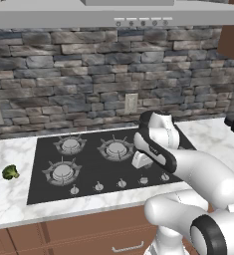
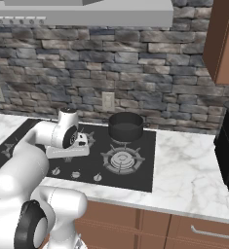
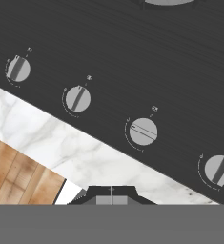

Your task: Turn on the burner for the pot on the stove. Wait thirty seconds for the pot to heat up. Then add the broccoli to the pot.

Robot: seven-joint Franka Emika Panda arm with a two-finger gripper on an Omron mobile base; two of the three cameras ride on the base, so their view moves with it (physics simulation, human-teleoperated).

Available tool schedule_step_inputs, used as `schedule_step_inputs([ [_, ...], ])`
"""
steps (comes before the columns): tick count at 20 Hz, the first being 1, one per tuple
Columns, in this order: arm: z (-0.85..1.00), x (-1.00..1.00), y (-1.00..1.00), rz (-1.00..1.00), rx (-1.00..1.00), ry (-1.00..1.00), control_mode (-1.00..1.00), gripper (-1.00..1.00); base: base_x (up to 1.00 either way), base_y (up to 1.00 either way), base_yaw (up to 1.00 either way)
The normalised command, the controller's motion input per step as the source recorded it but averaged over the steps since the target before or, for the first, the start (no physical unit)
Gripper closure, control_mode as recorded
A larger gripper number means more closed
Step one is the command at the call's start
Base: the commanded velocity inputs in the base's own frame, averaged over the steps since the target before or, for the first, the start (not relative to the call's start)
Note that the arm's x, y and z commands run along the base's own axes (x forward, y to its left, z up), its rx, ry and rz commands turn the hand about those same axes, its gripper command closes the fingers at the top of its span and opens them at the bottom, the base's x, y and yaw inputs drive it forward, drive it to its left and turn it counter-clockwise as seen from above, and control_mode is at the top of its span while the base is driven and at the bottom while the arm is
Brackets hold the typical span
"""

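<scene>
While the gripper (image 3: 111, 194) is held shut above the front edge of the stove (image 1: 93, 172), nothing is pinched between its tips.

Nearest the hand, four knobs are seen in a row on the black glass, and the third knob (image 3: 143, 131) is turned crosswise to its neighbours. Marble counter (image 3: 61, 138) is seen just in front of the row. Farther back, the pot (image 2: 125, 126) is set on the rear right burner, close to the stone wall. The broccoli (image 1: 10, 172) is laid on the counter to the left of the stove, well apart from the pot.
</scene>
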Motion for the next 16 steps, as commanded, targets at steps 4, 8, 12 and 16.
schedule_step_inputs([
  [4, 0.0, 0.0, 0.0, 0.0, 0.0, 0.0, -1.0, 1.0, 0.0, 0.0, 0.0],
  [8, 0.04, -0.01, 0.01, -0.01, 0.0, -0.01, -1.0, 1.0, 0.0, 0.0, 0.0],
  [12, 0.55, -0.01, 0.0, -0.03, 0.01, 0.0, -1.0, 1.0, 0.0, 0.0, 0.0],
  [16, 0.72, -0.13, 0.32, -0.05, 0.01, -0.04, -1.0, 1.0, 0.0, 0.0, 0.0],
])
